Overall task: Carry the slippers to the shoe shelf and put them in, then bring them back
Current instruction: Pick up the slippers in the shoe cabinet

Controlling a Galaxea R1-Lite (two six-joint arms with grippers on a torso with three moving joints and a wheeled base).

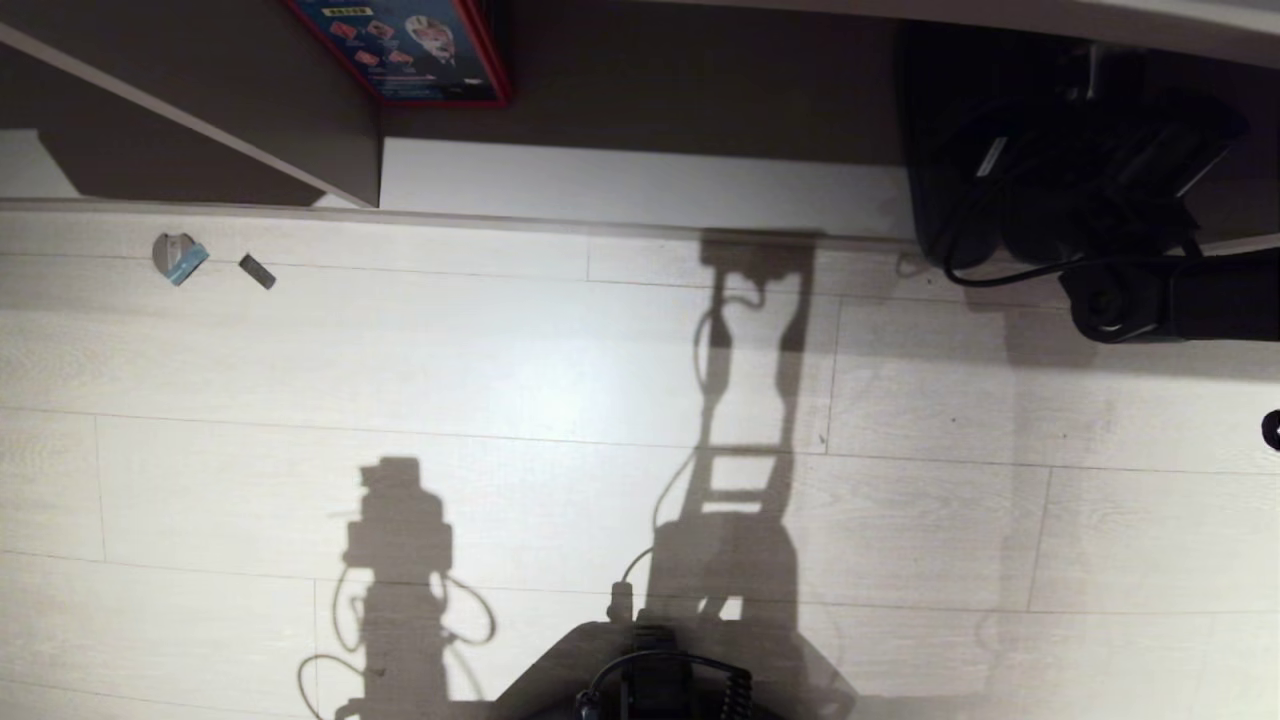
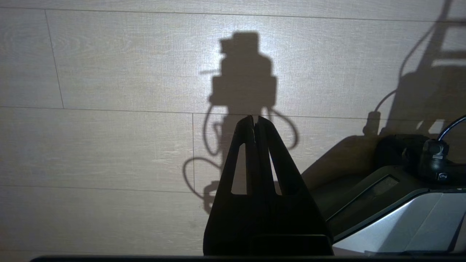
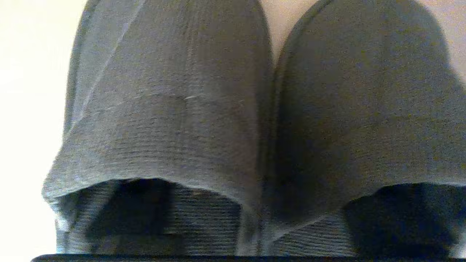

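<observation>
The slippers [image 3: 174, 109] fill the right wrist view: two dark slate-grey fabric slides lying side by side, touching, heel openings nearest the camera. My right gripper [image 3: 255, 233] is right at those openings, over a pale surface. Both the slippers and the right arm show dark at the top right of the head view, with arm shadows on the floor. The shoe shelf [image 1: 40, 165], a low cubby with a pale bottom board, is the wide compartment reaching to the right of the bench unit. My left gripper [image 2: 253, 118] hangs shut and empty over the floorboards beside my base.
The shoe shelf runs along the bench's middle, with a red-edged printed box [image 1: 400, 50] above it. My black right arm with a round joint and a cable reaches in at the right. Two small scraps [image 1: 180, 258] lie on the pale wood floor.
</observation>
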